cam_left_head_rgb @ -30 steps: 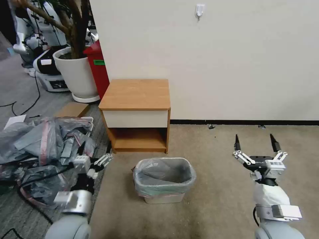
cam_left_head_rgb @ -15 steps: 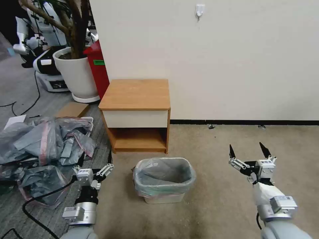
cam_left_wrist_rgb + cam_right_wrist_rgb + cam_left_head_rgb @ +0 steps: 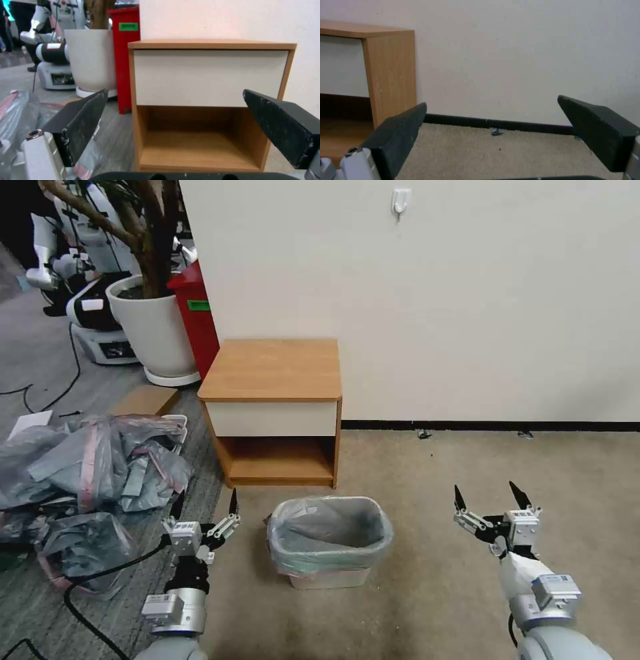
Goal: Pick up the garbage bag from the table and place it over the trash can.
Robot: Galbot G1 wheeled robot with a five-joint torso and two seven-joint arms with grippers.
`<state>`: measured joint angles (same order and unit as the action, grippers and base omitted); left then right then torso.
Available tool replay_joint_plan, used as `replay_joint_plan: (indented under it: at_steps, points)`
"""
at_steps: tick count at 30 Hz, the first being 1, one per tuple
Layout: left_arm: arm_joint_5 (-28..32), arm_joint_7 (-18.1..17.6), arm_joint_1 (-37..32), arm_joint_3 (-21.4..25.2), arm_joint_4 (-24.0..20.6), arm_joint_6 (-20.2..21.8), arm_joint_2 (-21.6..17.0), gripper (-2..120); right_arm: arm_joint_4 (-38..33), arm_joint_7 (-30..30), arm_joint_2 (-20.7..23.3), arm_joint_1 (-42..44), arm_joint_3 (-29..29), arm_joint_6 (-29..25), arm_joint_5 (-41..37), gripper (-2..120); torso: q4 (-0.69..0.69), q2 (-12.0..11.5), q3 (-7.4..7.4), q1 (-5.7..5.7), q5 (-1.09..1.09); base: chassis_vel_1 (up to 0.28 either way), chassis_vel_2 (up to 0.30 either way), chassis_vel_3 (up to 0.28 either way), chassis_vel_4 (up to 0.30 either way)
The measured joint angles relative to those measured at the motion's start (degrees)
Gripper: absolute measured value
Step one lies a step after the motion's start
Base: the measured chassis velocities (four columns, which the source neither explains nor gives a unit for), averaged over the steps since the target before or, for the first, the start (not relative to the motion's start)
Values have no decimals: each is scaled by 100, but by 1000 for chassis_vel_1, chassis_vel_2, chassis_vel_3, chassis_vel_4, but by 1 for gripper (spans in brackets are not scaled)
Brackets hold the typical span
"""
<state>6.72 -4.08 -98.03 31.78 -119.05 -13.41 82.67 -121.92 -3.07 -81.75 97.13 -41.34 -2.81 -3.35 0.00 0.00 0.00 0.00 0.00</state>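
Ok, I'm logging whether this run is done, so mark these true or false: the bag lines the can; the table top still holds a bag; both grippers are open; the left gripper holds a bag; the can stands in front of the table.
1. The bag lines the can: true.
2. The table top holds a bag: false, its top is bare.
3. Both grippers are open: true, the left gripper and right gripper both stand spread.
4. The left gripper holds a bag: false, nothing is between its fingers.
5. The can stands in front of the table: true, on the carpet.
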Motion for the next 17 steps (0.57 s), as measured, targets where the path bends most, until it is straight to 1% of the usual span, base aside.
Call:
replay_joint_plan:
  at_steps: [17]
  points:
    - [13, -2, 3, -2, -4, 9, -11, 100, -7, 14, 2, -2, 3, -9, 7, 100, 0, 0, 0, 0, 0, 0, 0, 0, 0]
